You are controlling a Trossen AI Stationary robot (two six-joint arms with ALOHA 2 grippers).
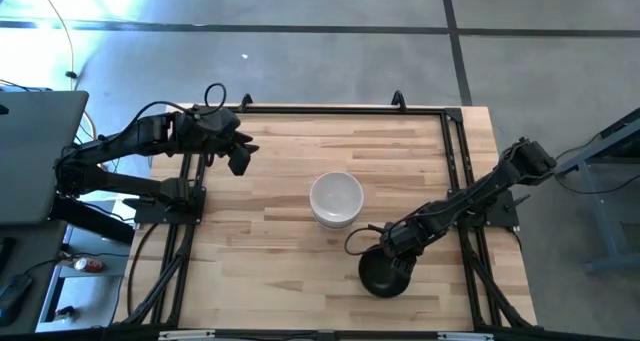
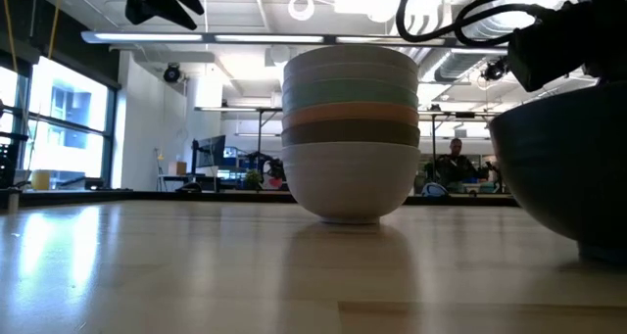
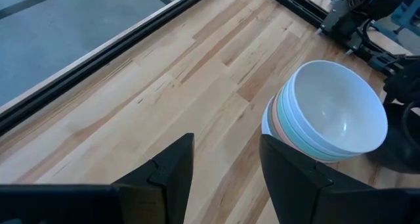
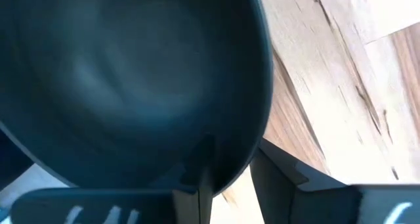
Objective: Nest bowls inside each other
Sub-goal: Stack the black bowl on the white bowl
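A stack of several nested bowls (image 1: 336, 199) stands on its white bottom bowl near the table's middle. In the low view the stack (image 2: 350, 128) shows olive, peach and pale mint bands under a white top bowl (image 3: 335, 109). The black bowl (image 1: 383, 274) stands upright on the table to the right of the stack and nearer the near edge. My right gripper (image 1: 395, 246) is at its far rim, closing on it. My left gripper (image 1: 240, 156) hovers open above the table's far left part, away from the bowls. My right gripper straddles the black bowl's rim (image 4: 239, 168), one finger inside the bowl (image 4: 197, 175) and one outside (image 4: 282, 181). The fingers come slanting down from the far right. The bowl's base (image 2: 598, 251) appears to rest on the table.
A black frame rail (image 1: 455, 151) runs along the table's right and far sides, and another rail (image 1: 190, 181) lies by the left arm's base. Bare wood lies left of the stack and along the near edge. A person sits far off in the room (image 2: 454, 163).
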